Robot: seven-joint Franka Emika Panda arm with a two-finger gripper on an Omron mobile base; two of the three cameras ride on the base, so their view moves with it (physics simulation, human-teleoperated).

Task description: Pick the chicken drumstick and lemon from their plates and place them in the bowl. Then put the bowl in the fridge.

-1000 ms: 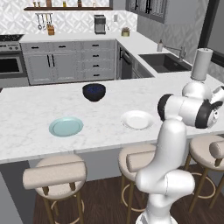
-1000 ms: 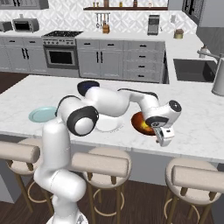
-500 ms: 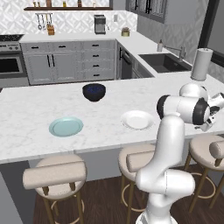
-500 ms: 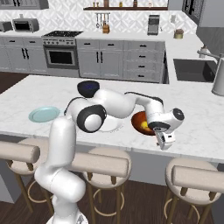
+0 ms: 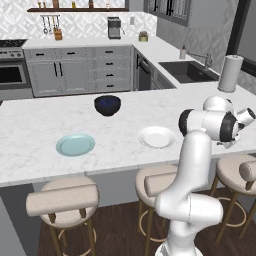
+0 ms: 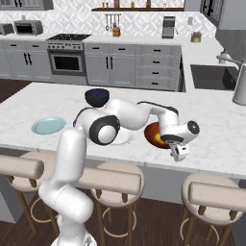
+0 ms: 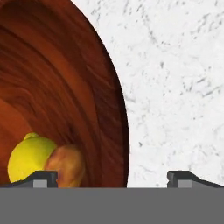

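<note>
You see the lemon (image 7: 27,158) and the chicken drumstick (image 7: 66,166) touching each other inside the bowl (image 7: 65,87), which sits near the front edge of the island counter (image 6: 216,139). The gripper (image 7: 113,177) straddles the bowl's rim: its fingers are spread, one over the food, one over bare marble. In the left base view, the teal plate (image 5: 75,144) and white plate (image 5: 157,136) lie bare.

Even, bright, diffuse rendered light fills all three views with no glare and only faint soft shadows on the white marble counter (image 5: 125,130), everything staying sharp and undistorted to the edges, though the bowl (image 7: 57,87) looks deeply shaded along its inner wall.
</note>
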